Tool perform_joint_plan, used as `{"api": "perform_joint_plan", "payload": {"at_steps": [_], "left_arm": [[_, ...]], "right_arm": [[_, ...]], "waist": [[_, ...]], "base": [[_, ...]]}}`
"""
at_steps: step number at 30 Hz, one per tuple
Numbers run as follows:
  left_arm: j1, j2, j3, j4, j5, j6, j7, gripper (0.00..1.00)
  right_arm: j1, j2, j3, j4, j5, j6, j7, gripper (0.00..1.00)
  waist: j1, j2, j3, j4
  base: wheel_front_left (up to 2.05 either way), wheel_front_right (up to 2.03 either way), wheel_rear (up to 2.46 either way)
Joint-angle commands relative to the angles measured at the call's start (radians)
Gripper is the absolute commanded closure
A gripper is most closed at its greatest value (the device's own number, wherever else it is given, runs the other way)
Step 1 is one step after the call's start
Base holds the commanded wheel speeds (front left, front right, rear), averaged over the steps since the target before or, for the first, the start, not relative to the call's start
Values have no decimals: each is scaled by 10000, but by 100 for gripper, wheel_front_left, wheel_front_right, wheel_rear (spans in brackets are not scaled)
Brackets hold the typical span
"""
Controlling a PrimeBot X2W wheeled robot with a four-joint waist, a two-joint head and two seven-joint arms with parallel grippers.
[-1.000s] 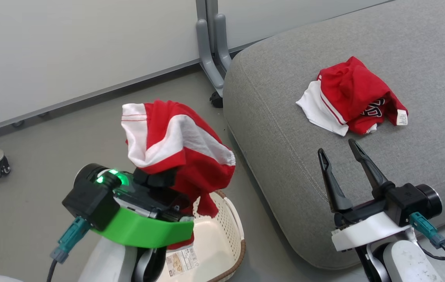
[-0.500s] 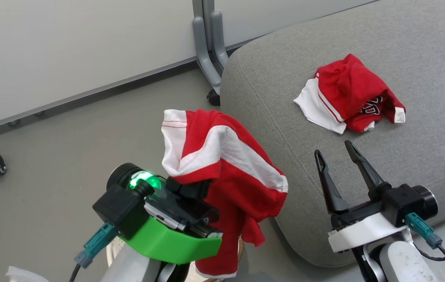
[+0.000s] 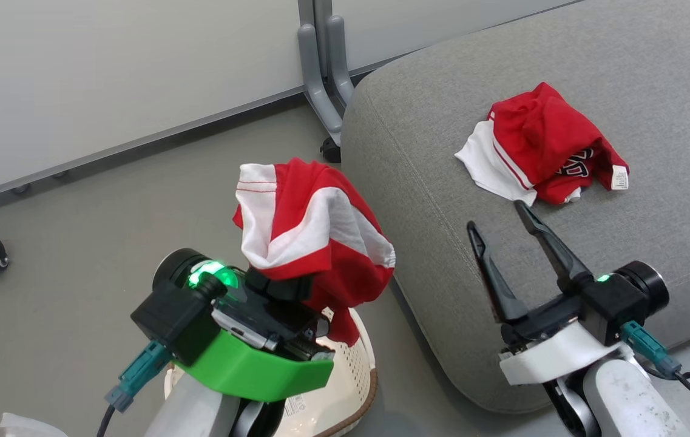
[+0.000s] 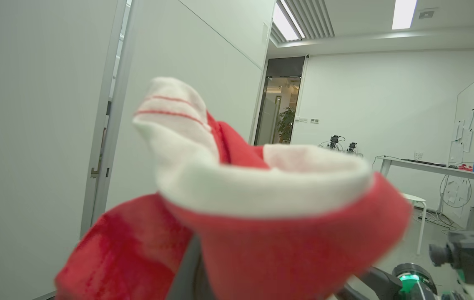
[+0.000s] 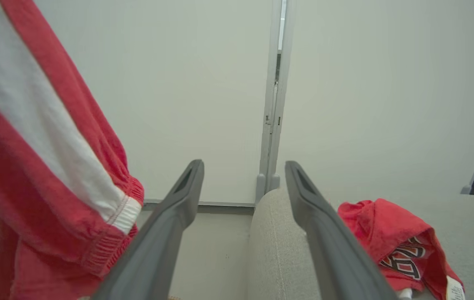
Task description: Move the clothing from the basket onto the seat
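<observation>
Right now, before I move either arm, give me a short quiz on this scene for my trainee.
1. True or false: the right gripper is shut on cloth.
2. Where does the logo garment lie? A: on the floor; B: on the grey seat; C: in the right gripper.
3. Fill in: the striped red garment is held up by the ____ gripper.
Key: 1 false, it is open and empty; 2 B; 3 left gripper.

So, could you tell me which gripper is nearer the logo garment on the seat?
Right. The right gripper hovers just short of the logo garment; the left gripper holds the striped garment above the basket.
</observation>
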Motion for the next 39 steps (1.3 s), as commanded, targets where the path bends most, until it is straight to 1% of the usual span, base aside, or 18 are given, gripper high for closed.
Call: {"api": "perform_joint_plan", "payload": {"at_steps": [1, 8, 9, 11, 15, 17, 24, 32, 39], "left_arm": [[-21, 100, 5, 24, 90, -30, -2, 100], [34, 138, -72, 114, 47, -30, -2, 100], [31, 137, -110, 124, 44, -30, -2, 100], [14, 144, -158, 129, 60, -30, -2, 100], [-40, 133, -298, 95, 106, -30, -2, 100], [-78, 160, -408, 86, 128, -30, -2, 100], [-316, 297, -1102, 39, 317, -30, -2, 100], [-519, 425, -1514, 3, 445, -30, -2, 100], [-605, 429, -1831, 20, 421, -30, -2, 100]], "right_arm": [[-168, -220, 318, -157, 216, -14, -30, 0], [-783, -1577, 2769, -988, 1392, -14, -30, 0], [-1012, -1877, 3392, -1128, 1441, -14, -30, 0], [-1206, -2123, 3852, -1118, 1339, -16, -30, 0], [-1537, -2245, 4209, -882, 991, -16, -30, 0], [-1670, -2209, 4129, -693, 714, -16, -30, 0], [-2046, -2138, 4205, -263, 404, -16, -30, 0], [-2614, -2319, 5104, 115, 488, -14, -30, 0], [-3043, -2204, 5697, 540, 707, -16, -30, 0]], "waist": [[1, 0, -2, -21], [1, 0, 7, -65], [1, 0, 17, -66], [1, 0, 33, -66], [1, 0, 66, -36], [1, 0, 85, -15], [1, 0, 125, 71], [1, 0, 159, 147], [1, 0, 152, 205]], "base": [[0, 0, 0], [0, 0, 0], [0, 0, 0], [0, 0, 0], [0, 0, 0], [0, 0, 0], [0, 0, 0], [0, 0, 0], [0, 0, 0]]}}
